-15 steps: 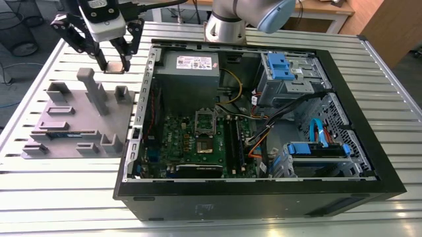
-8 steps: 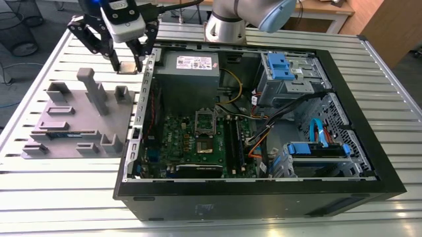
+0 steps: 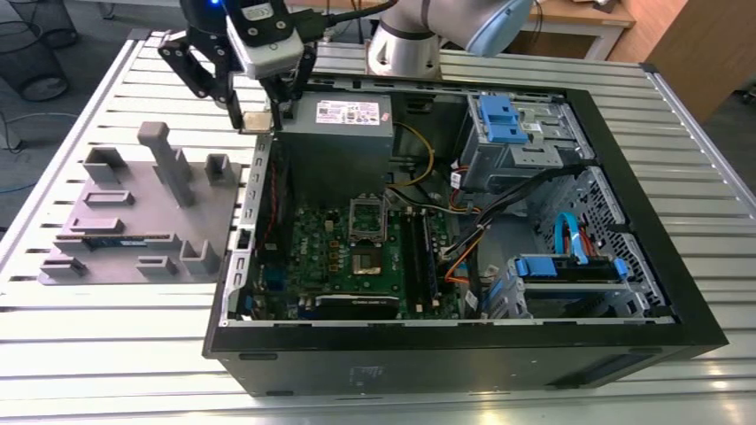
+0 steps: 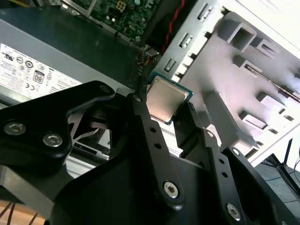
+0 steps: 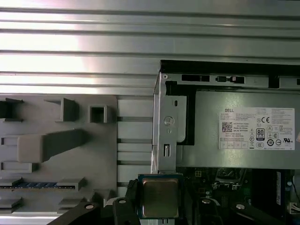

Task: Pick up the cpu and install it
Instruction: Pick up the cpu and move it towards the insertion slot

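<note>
Claw (image 4: 165,104) pinched the small, flat, square, silver-topped cpu (image 4: 167,96) by its edges, over the black metal computer case's (image 3: 473,359) rim. The green motherboard's (image 3: 317,252) socket (image 3: 370,259) lay below the claw, well apart.

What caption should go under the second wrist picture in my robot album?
The robot's hand holds the shiny square cpu, with the grey parts tray behind it.

The claw (image 3: 257,113) grips the cpu (image 3: 251,124) over the computer case (image 3: 473,354) wall, with the power supply (image 3: 345,117) just beside it toward the exterior view's right, the fixture tray (image 3: 130,221) toward the left, and the motherboard (image 3: 343,252) below inside the case.
</note>
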`<state>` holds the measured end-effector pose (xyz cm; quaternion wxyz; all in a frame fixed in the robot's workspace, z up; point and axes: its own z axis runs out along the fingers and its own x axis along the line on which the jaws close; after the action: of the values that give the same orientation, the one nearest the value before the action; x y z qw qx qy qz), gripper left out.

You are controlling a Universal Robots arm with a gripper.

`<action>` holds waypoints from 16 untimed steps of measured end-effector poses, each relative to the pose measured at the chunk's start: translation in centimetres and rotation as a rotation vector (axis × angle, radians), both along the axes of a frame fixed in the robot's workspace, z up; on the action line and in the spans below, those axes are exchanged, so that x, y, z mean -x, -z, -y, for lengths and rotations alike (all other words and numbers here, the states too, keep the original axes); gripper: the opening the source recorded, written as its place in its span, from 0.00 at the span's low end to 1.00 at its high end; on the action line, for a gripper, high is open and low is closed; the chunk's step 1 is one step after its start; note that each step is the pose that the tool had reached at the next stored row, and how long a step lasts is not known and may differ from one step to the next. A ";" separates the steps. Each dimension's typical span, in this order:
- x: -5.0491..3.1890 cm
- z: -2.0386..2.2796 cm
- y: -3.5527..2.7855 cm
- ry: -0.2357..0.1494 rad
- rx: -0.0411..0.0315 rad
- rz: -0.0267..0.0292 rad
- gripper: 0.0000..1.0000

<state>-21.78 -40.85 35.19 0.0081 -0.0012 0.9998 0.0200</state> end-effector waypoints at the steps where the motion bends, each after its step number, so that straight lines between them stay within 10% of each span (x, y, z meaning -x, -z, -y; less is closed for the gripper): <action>1: -0.44 0.00 0.01 0.000 -0.0001 0.0000 0.47; 16: -6.18 0.00 0.06 0.000 0.0001 -0.0001 0.47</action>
<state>-15.60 -40.85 35.13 0.0080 -0.0012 0.9998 0.0199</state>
